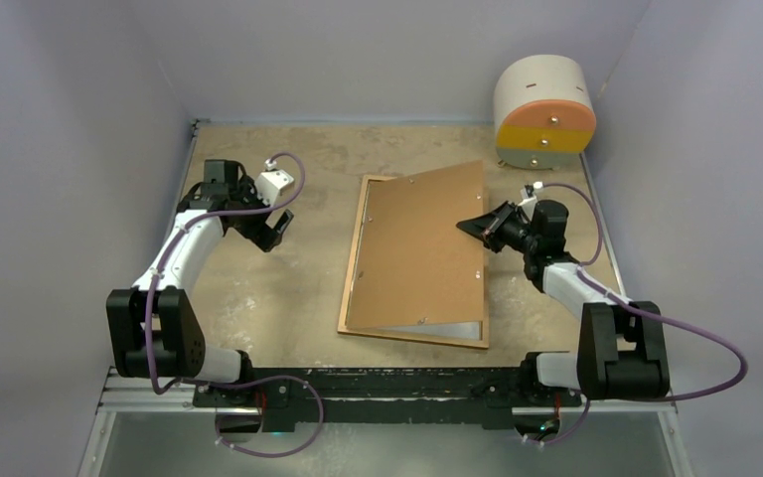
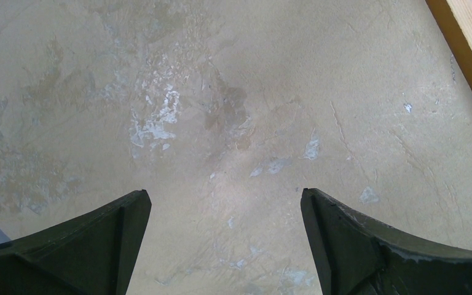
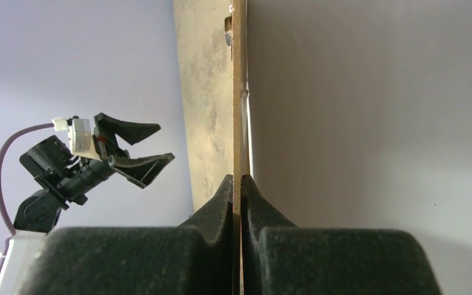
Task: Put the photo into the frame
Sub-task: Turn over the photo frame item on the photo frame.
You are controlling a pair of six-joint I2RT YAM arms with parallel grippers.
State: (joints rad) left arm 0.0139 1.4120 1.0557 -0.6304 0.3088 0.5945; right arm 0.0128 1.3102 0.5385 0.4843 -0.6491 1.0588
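Observation:
The frame lies flat in the middle of the table, its orange-brown rails showing on the left and near sides. The plain brown backing board lies over it, raised along its right edge. My right gripper is shut on that right edge; in the right wrist view the jaws pinch the thin board edge-on. A pale glossy strip shows under the board's near edge; I cannot tell whether it is the photo or the pane. My left gripper is open and empty above bare table.
A round cabinet with orange, yellow and pale drawers stands at the back right corner. A wooden strip crosses the top right corner of the left wrist view. Grey walls enclose the table on three sides.

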